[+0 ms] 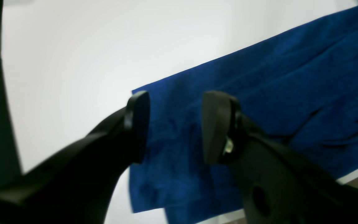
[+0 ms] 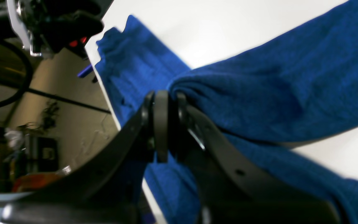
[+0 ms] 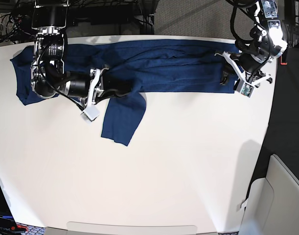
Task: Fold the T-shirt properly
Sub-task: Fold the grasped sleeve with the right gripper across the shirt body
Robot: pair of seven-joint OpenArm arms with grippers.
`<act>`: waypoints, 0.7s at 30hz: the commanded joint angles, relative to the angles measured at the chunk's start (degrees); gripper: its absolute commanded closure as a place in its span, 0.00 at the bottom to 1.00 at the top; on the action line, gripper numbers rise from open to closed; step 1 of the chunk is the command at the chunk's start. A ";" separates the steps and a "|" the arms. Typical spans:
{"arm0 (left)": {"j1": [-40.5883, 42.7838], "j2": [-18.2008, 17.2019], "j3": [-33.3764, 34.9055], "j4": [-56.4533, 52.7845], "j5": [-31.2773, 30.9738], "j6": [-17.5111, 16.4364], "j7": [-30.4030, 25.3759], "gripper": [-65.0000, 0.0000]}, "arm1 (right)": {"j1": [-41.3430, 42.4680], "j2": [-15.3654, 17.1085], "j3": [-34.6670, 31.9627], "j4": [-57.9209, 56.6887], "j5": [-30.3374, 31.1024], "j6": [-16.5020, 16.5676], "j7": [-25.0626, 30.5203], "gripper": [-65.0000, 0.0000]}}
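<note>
White tabletop (image 3: 178, 161) fills base view, cables and dark floor beyond far edge. T-shirt (image 3: 164, 63) lies spread along far edge, from far-left corner to far-right corner; one sleeve points toward table middle. Right gripper (image 2: 169, 124) near far-left part, jaws pressed together, pinching bunched fold of T-shirt. Left gripper (image 1: 174, 124) at far-right corner, above shirt end, jaws spread apart, nothing between them.

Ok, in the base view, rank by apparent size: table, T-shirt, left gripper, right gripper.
1. table, most of the frame.
2. T-shirt, spread along the far edge.
3. left gripper and right gripper: both small, too alike to rank.
</note>
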 commanded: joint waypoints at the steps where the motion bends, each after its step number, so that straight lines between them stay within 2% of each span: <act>1: -0.21 -0.40 -0.31 0.82 -0.37 0.12 -0.95 0.59 | 0.71 -0.43 0.18 0.98 2.86 0.12 0.95 0.99; 11: 0.05 0.92 -0.49 0.82 -0.37 0.20 -0.95 0.59 | -0.34 -2.45 -6.59 0.98 8.40 0.12 0.95 0.99; 18: 0.05 1.63 -0.49 0.82 -0.37 0.20 -0.95 0.59 | -1.14 -1.14 -13.88 0.63 8.31 0.12 0.95 0.98; 20: 0.05 1.71 -0.49 0.82 -0.37 0.20 -0.95 0.59 | -1.22 0.01 -15.11 0.63 6.03 0.12 0.95 0.93; 21: 0.05 1.71 -0.49 0.82 -0.37 0.20 -0.95 0.59 | -1.22 0.62 -15.46 0.71 4.71 0.12 0.95 0.88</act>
